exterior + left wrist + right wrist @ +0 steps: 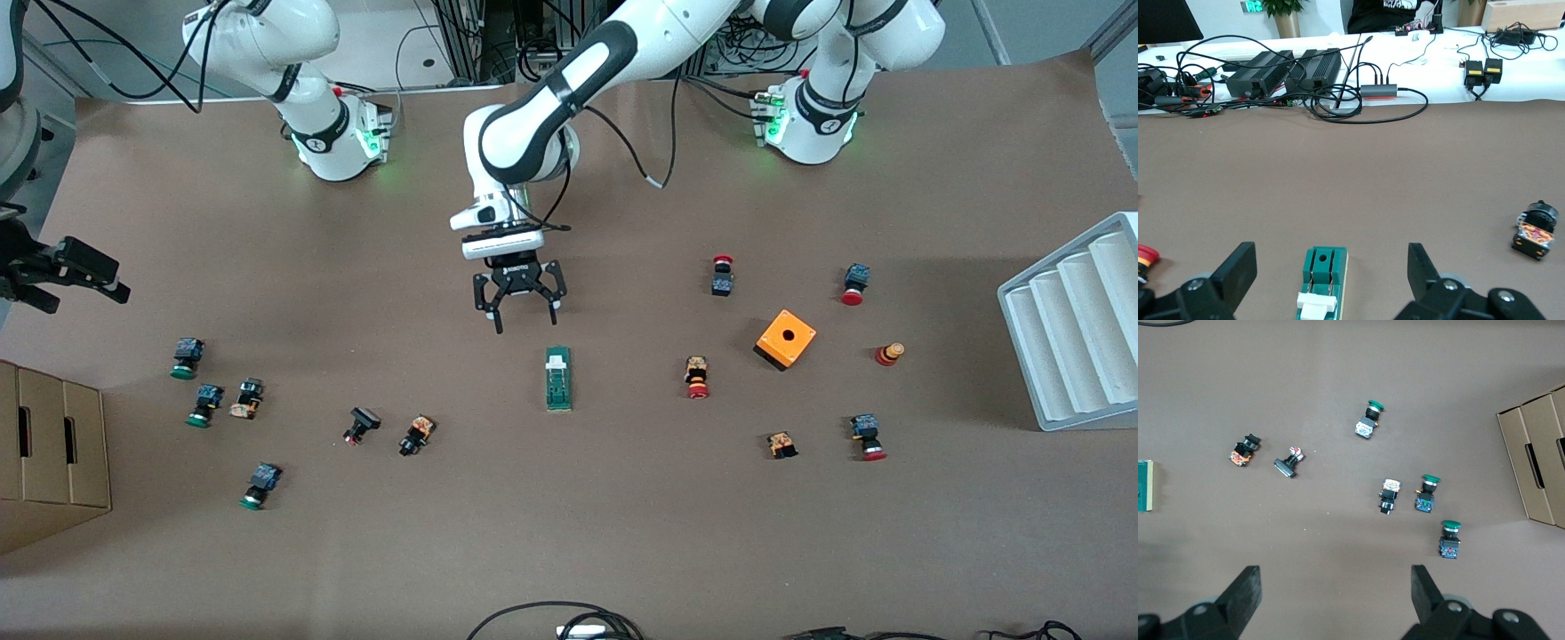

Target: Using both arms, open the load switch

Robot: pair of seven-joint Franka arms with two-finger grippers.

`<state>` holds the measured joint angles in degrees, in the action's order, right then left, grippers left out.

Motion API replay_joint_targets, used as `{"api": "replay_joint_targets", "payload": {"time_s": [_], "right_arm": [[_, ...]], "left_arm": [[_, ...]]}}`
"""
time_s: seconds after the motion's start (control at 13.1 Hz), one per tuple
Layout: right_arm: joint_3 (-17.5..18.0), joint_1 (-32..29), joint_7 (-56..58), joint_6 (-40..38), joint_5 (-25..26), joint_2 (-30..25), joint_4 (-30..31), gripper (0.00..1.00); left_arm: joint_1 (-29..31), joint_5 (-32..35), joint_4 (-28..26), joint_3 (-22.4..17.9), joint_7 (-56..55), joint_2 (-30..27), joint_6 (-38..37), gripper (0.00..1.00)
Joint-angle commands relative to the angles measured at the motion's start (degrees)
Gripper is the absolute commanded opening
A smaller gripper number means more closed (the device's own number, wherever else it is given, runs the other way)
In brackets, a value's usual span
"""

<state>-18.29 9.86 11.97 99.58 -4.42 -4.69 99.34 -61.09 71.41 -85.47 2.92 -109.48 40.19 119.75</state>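
The load switch (557, 378), a narrow green block with a white sliding piece, lies flat in the middle of the table. My left gripper (524, 322) hangs open well above the table, beside the switch's end that is farther from the front camera. In the left wrist view the switch (1321, 280) lies between the spread fingers (1238, 270) of the left gripper (1331, 267), and they do not touch it. My right gripper (89, 271) waits high over the right arm's end of the table. It (1335, 587) is open and holds nothing. The switch's edge (1143, 485) shows in its view.
Green-capped push buttons (206, 404) and small parts (416, 435) lie toward the right arm's end, beside a cardboard box (49, 453). Red-capped buttons (696, 377), an orange box with a hole (786, 339) and a white ribbed rack (1076, 329) stand toward the left arm's end.
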Motion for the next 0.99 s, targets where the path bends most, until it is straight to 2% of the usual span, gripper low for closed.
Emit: {"api": "replay_joint_targets", "payload": {"time_s": [0.0,0.31,0.38,0.61,0.92], "right_arm": [[0.00,-0.01,0.77,0.09,1.43,1.26,-1.25,1.00],[0.09,0.42,0.69,0.00,3.90,2.14,-1.42,1.00],[0.09,0.16,0.86,0.26,3.98,2.31,-1.43,1.00],[-0.08,-0.10,1.04,1.58,4.16,3.28,-1.60,1.00],[0.00,-0.01,1.04,2.55,4.16,3.28,-1.69,1.00]], "left_arm": [[0.27,-4.77,-0.48,-0.11,7.50,-3.62,0.92,1.00],[0.62,-11.98,0.66,-0.29,20.15,-7.05,0.83,1.00],[6.28,-13.65,0.57,0.50,23.32,-8.45,0.83,1.00],[7.47,-18.14,0.57,1.47,30.89,-11.44,0.83,1.00],[9.41,-20.87,0.49,1.56,37.04,-14.17,0.83,1.00]]}}
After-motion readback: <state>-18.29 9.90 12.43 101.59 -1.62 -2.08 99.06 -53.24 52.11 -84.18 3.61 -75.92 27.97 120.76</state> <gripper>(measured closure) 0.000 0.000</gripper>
